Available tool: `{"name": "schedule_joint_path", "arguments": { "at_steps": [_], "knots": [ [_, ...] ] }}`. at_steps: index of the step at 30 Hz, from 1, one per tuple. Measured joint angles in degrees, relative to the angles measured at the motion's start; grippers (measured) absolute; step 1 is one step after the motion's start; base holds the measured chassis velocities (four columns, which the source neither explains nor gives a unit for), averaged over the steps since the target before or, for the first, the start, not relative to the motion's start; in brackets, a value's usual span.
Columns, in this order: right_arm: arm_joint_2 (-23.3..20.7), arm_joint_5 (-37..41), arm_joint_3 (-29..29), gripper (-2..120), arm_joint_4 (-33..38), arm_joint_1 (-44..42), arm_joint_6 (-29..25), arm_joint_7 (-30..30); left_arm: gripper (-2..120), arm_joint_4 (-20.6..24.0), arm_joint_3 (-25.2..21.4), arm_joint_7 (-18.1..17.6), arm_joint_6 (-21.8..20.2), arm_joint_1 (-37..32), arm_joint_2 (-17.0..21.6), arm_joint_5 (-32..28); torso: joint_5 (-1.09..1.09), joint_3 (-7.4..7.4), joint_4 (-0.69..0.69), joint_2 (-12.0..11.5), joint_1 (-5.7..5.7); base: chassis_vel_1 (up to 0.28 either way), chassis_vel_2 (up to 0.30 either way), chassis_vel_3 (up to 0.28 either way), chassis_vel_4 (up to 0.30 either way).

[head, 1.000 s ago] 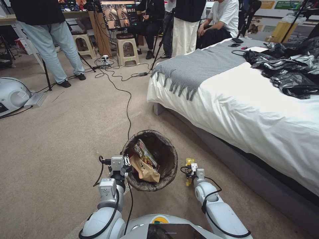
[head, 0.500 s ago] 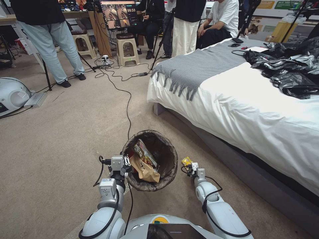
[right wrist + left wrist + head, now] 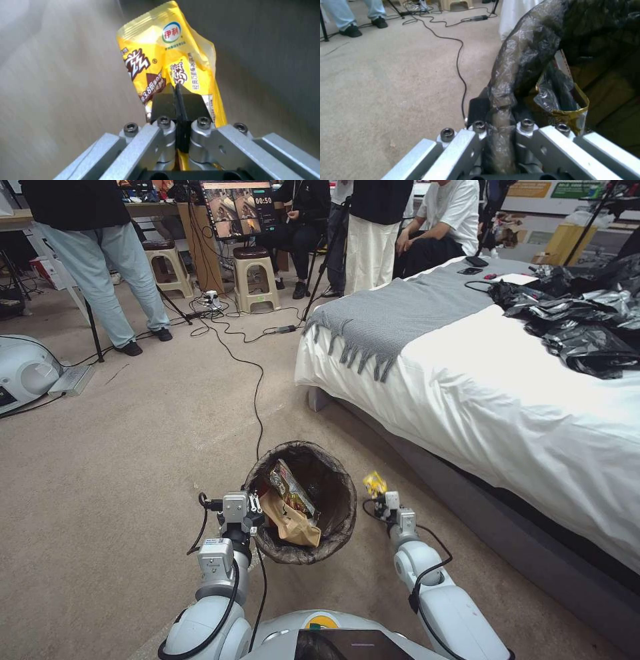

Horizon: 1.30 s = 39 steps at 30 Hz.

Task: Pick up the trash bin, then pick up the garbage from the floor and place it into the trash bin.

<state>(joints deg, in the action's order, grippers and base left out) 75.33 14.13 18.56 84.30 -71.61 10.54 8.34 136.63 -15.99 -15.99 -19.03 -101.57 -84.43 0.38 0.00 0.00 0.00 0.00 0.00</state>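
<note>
Head view: trash bin (image 3: 303, 500) sits just in front of the robot, on the side of the bed (image 3: 493, 400) that faces the open carpet (image 3: 133, 447), near the bed's foot corner. Dark brown liner bag (image 3: 333, 460) folded over the bin's rim. Inside the bin: a brown paper bag (image 3: 288, 521) and a printed snack packet (image 3: 291, 488) just beyond it from the robot.

Left gripper (image 3: 252, 513) is at the bin's rim on the side away from the bed. Left wrist view confirms: the fingers (image 3: 476, 112) are clamped on the liner-covered rim (image 3: 501, 120), one pad outside, the other inside; a gold-edged packet (image 3: 566, 105) sits just behind the rim, inside the bin.

Right gripper (image 3: 381, 500) is between the bin and the bed, just beside the bin's rim and apart from it. It pinches a yellow snack wrapper (image 3: 375, 483), which sticks up above the fingertips, clear of the carpet. Right wrist view: black pads (image 3: 163, 105) pressed together on the wrapper's (image 3: 160, 60) lower part; wrapper crumpled, brown and white print, green-and-white round logo near its upper end.

On the bed: grey fringed throw (image 3: 393, 313) across the foot end, heap of black plastic sheeting (image 3: 580, 320) on the white cover farther along. A black cable (image 3: 257, 393) runs over the carpet from the bin's far side toward the stools (image 3: 257, 277).
</note>
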Motion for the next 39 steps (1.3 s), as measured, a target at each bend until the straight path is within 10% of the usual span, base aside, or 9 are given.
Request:
{"name": "schedule_joint_path", "arguments": {
  "at_steps": [10, 23, 27, 39],
  "knots": [
    [-0.6, 1.9, 1.3, 0, 12.5, -2.6, -5.4, -2.1, 2, 0.0, 0.0, 0.0, 0.0, 0.0, 0.0, 0.0, -0.04, 0.0, 0.0, 0.0, 0.0, 0.0, 0.0, 0.0, 0.0],
    [-7.6, 16.3, 0.4, 0, 39.5, -8.1, -22.6, -24.3, 2, 0.0, 0.0, 0.0, 0.0, 0.0, 0.0, 0.0, -0.01, -0.01, 0.0, 0.0, 0.0, 0.0, 0.0, 0.0, 0.0],
    [-12.6, 17.8, -3.1, 0, 42.6, -9.9, -23.4, -33.6, 2, 0.0, 0.0, 0.0, 0.0, 0.0, 0.0, 0.0, 0.0, 0.0, 0.0, 0.0, 0.0, 0.0, 0.0, 0.0, 0.0],
    [-13.5, 14.9, -13.0, 0, 35.8, -7.6, -21.6, -33.3, 2, 0.0, 0.0, 0.0, 0.0, 0.0, 0.0, 0.0, 0.0, 0.0, 0.0, 0.0, 0.0, 0.0, 0.0, 0.0, 0.0]
  ]
}}
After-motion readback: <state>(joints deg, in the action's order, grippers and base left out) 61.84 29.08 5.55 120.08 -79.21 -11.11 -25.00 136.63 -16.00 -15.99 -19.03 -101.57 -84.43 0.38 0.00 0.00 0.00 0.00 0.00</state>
